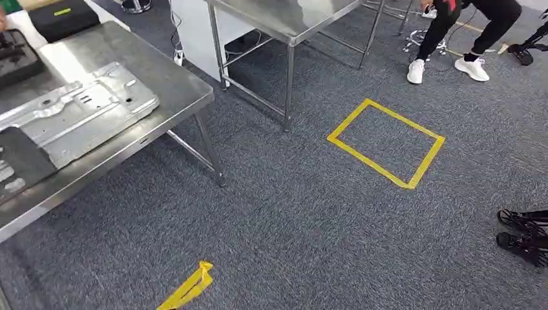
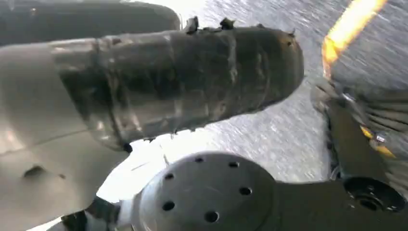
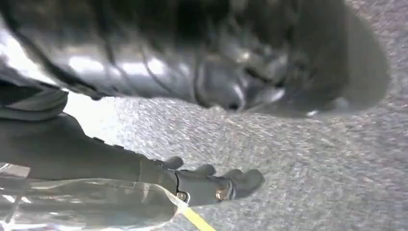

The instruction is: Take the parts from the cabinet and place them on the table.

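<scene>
Right wrist view: right hand (image 3: 211,185) hangs empty, fingers loosely extended over carpet (image 3: 312,178)

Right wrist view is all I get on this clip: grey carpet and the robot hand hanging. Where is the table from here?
Observer: In the head view a steel table stands at the left, with a stamped metal sheet lying flat on it.
Operator: Any floor markings ahead?
Observer: A yellow tape square is laid on the carpet, right of the table.
Operator: Anybody near?
Observer: A person crouches beyond that square, at the far right.
</scene>
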Controlling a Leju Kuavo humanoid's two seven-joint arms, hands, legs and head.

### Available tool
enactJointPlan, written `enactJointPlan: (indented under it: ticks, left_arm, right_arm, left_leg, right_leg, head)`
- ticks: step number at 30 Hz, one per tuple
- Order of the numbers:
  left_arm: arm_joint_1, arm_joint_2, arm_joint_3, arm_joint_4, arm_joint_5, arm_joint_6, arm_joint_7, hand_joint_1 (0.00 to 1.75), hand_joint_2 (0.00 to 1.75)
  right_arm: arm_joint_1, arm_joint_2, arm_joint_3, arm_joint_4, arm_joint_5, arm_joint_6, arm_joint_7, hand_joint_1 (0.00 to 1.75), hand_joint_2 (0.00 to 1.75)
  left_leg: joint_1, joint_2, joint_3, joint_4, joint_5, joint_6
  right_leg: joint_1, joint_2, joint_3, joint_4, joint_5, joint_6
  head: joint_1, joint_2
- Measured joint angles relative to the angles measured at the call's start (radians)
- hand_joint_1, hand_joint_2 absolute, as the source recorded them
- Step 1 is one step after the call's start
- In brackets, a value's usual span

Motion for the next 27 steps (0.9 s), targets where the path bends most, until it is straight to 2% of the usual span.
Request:
enactJointPlan:
  ticks: [1, 2, 3, 4, 5, 6, 7, 8, 9, 11, 12, 13, 14, 15, 16, 17, 18, 19, 20, 21, 22, 23, 24, 27]
  left_arm:
    - [0.002, 0.003, 0.0, 0.0, 0.0, 0.0, 0.0, 0.0, 0.0]
    - [0.005, 0.006, 0.0, 0.0, 0.0, 0.0, 0.0, 0.0, 0.0]
    - [0.006, 0.01, 0.0, 0.0, 0.0, 0.0, 0.0, 0.0, 0.0]
    - [0.009, 0.012, 0.0, 0.0, 0.0, 0.0, -0.001, 0.0, 0.0]
    - [0.01, 0.012, 0.0, 0.0, 0.0, 0.0, -0.003, 0.0, 0.0]
    - [0.009, 0.013, 0.0, 0.0, 0.0, 0.0, -0.003, 0.0, 0.0]
    - [0.009, 0.013, 0.0, 0.0, 0.0, 0.0, -0.003, 0.0, 0.0]
    - [0.008, 0.013, 0.0, 0.001, 0.0, 0.0, -0.002, 0.0, 0.0]
    - [0.006, 0.013, 0.0, 0.001, 0.0, 0.0, 0.0, 0.0, 0.0]
    - [0.007, 0.013, 0.0, 0.001, 0.0, 0.0, -0.002, 0.0, 0.0]
    - [0.007, 0.013, 0.0, 0.001, 0.0, 0.0, -0.002, 0.0, 0.0]
    - [0.005, 0.013, 0.0, 0.001, 0.0, -0.001, -0.007, 0.0, 0.0]
    - [0.004, 0.007, 0.0, 0.0, 0.0, 0.0, -0.005, 0.0, 0.0]
    - [0.005, 0.005, 0.0, 0.001, 0.0, -0.001, -0.004, 0.0, 0.0]
    - [0.005, 0.0, 0.0, 0.001, 0.0, 0.0, -0.004, 0.0, 0.0]
    - [0.006, -0.003, 0.0, 0.001, 0.0, 0.0, -0.004, 0.0, 0.0]
    - [0.007, -0.004, 0.0, 0.001, 0.0, 0.0, -0.004, 0.0, 0.0]
    - [0.007, -0.005, 0.0, 0.001, 0.0, 0.0, -0.004, 0.0, 0.0]
    - [0.006, -0.005, 0.0, 0.001, 0.0, 0.0, -0.004, 0.0, 0.0]
    - [0.005, -0.005, 0.0, 0.001, 0.0, 0.0, -0.004, 0.0, 0.0]
    - [0.005, -0.005, 0.0, 0.001, 0.0, -0.001, -0.005, 0.0, 0.0]
    - [0.004, -0.005, 0.0, 0.001, 0.0, -0.001, -0.005, 0.0, 0.0]
    - [0.005, -0.005, 0.0, 0.001, 0.0, -0.001, -0.004, 0.0, 0.0]
    - [0.002, -0.006, 0.0, 0.0, 0.0, -0.001, -0.004, 0.0, 0.0]
  right_arm:
    - [-0.004, 0.001, 0.0, 0.0, 0.0, 0.0, 0.0, 0.0, 0.0]
    - [-0.005, 0.002, 0.0, 0.0, 0.0, 0.002, 0.0, 0.0, 0.0]
    - [-0.005, 0.003, 0.0, 0.0, 0.0, 0.003, 0.0, 0.0, 0.0]
    - [-0.003, 0.003, 0.0, 0.0, 0.0, 0.003, 0.0, 0.0, 0.0]
    - [-0.001, 0.004, 0.0, 0.0, 0.0, 0.003, 0.0, 0.0, 0.0]
    - [0.0, 0.005, 0.0, 0.001, 0.0, 0.003, 0.0, 0.0, 0.0]
    - [0.0, 0.005, 0.0, 0.001, 0.0, 0.003, -0.002, 0.0, 0.0]
    - [-0.002, 0.004, 0.0, 0.0, 0.0, 0.003, -0.003, 0.0, 0.0]
    - [-0.004, 0.004, 0.0, 0.0, 0.0, 0.003, -0.004, 0.0, 0.0]
    - [-0.002, 0.004, 0.0, 0.001, -0.001, 0.003, -0.005, 0.0, 0.0]
    - [0.002, 0.003, 0.0, 0.001, -0.002, 0.003, -0.005, 0.0, 0.0]
    - [0.005, 0.003, 0.0, 0.001, -0.002, 0.003, -0.005, 0.0, 0.0]
    - [0.006, 0.001, 0.0, 0.001, -0.002, 0.003, -0.005, 0.0, 0.0]
    - [0.003, 0.001, 0.0, 0.001, -0.002, 0.003, -0.005, 0.0, 0.0]
    - [-0.001, 0.001, 0.0, 0.001, -0.002, 0.003, -0.006, 0.0, 0.0]
    - [-0.001, 0.003, 0.0, 0.001, -0.002, 0.004, -0.006, 0.0, 0.0]
    - [0.0, 0.004, 0.0, 0.001, -0.002, 0.004, -0.006, 0.0, 0.0]
    - [0.004, 0.004, 0.0, 0.001, -0.002, 0.005, -0.006, 0.0, 0.0]
    - [0.006, 0.004, 0.0, 0.001, -0.002, 0.005, -0.006, 0.0, 0.0]
    - [0.007, 0.002, 0.0, 0.001, -0.002, 0.005, -0.006, 0.0, 0.0]
    - [0.005, 0.002, 0.0, 0.001, -0.002, 0.005, -0.006, 0.0, 0.0]
    - [0.002, 0.0, 0.0, 0.001, -0.002, 0.005, -0.006, 0.0, 0.0]
    - [-0.004, 0.0, 0.0, 0.0, -0.002, 0.005, -0.006, 0.0, 0.0]
    - [-0.003, -0.007, 0.0, 0.001, -0.002, 0.005, -0.006, 0.0, 0.0]
  left_leg:
    - [0.001, -0.009, -0.043, 0.083, -0.036, -0.002]
    - [0.001, -0.013, -0.076, 0.143, -0.054, -0.005]
    - [0.001, -0.014, -0.094, 0.166, -0.05, -0.006]
    - [0.002, -0.014, -0.091, 0.143, -0.02, -0.008]
    - [0.005, -0.017, -0.067, 0.079, 0.029, -0.01]
    - [0.009, -0.028, -0.026, -0.019, 0.087, -0.013]
    - [0.016, -0.067, 0.007, -0.098, 0.126, -0.019]
    - [0.022, -0.114, 0.015, -0.118, 0.107, -0.02]
    - [0.019, -0.098, 0.013, -0.119, 0.109, -0.001]
    - [0.011, -0.077, 0.014, -0.119, 0.108, 0.013]
    - [0.015, -0.064, 0.017, -0.124, 0.111, 0.022]
    - [0.017, -0.048, 0.02, -0.127, 0.114, 0.028]
    - [0.015, -0.043, 0.021, -0.128, 0.113, 0.034]
    - [0.012, -0.031, 0.022, -0.128, 0.112, 0.039]
    - [0.009, -0.017, 0.022, -0.128, 0.11, 0.042]
    - [0.007, -0.004, 0.022, -0.128, 0.107, 0.045]
    - [0.004, 0.006, 0.024, -0.128, 0.106, 0.045]
    - [0.001, 0.018, 0.027, -0.128, 0.103, 0.047]
    - [-0.002, 0.027, 0.031, -0.128, 0.099, 0.047]
    - [-0.003, 0.038, 0.037, -0.128, 0.096, 0.047]
    - [-0.003, 0.047, 0.043, -0.128, 0.092, 0.045]
    - [-0.005, 0.056, 0.048, -0.129, 0.087, 0.041]
    - [-0.005, 0.064, 0.049, -0.131, 0.084, 0.035]
    - [-0.001, 0.096, 0.061, -0.14, 0.079, 0.021]
  right_leg:
    - [0.0, 0.013, 0.0, 0.0, -0.001, -0.002]
    - [0.0, 0.028, 0.0, 0.001, -0.001, -0.002]
    - [-0.001, 0.043, 0.001, 0.002, -0.002, -0.002]
    - [-0.002, 0.059, 0.002, 0.004, -0.004, 0.0]
    - [-0.004, 0.074, 0.004, 0.007, -0.006, 0.004]
    - [-0.008, 0.09, 0.006, 0.013, -0.01, 0.009]
    - [-0.009, 0.102, 0.003, 0.02, -0.016, 0.016]
    - [-0.005, 0.112, -0.005, 0.034, -0.02, 0.023]
    - [-0.008, 0.128, -0.014, 0.039, -0.021, 0.029]
    - [-0.015, 0.146, -0.016, 0.032, -0.016, 0.038]
    - [-0.015, 0.157, -0.018, 0.033, -0.017, 0.044]
    - [-0.012, 0.121, -0.021, 0.046, -0.025, 0.046]
    - [-0.01, 0.065, -0.041, 0.089, -0.049, 0.051]
    - [-0.011, 0.036, -0.084, 0.17, -0.089, 0.055]
    - [-0.013, 0.021, -0.136, 0.271, -0.131, 0.057]
    - [-0.015, 0.016, -0.179, 0.35, -0.157, 0.059]
    - [-0.016, 0.014, -0.203, 0.39, -0.162, 0.058]
    - [-0.017, 0.014, -0.199, 0.375, -0.14, 0.055]
    - [-0.015, 0.013, -0.17, 0.313, -0.1, 0.048]
    - [-0.011, 0.005, -0.12, 0.212, -0.05, 0.038]
    - [-0.002, -0.026, -0.066, 0.112, -0.011, 0.026]
    - [0.015, -0.09, -0.035, 0.045, -0.009, 0.013]
    - [0.015, -0.076, -0.032, 0.043, -0.011, 0.015]
    - [0.021, -0.04, -0.034, 0.032, -0.008, 0.007]
  head:
    - [0.0, 0.0]
    - [0.0, 0.0]
    - [0.0, 0.0]
    - [0.0, 0.0]
    - [0.0, 0.0]
    - [0.0, 0.0]
    - [0.0, 0.0]
    - [0.0, 0.0]
    - [0.002, 0.0]
    - [0.001, 0.0]
    - [0.001, 0.0]
    - [0.002, 0.0]
    - [0.008, 0.0]
    - [0.008, 0.0]
    - [0.008, 0.0]
    - [0.008, 0.0]
    - [0.008, 0.0]
    - [0.008, 0.0]
    - [0.008, 0.0]
    - [0.008, 0.0]
    - [0.008, 0.0]
    - [0.008, 0.0]
    - [0.007, 0.0]
    - [0.008, 0.0]
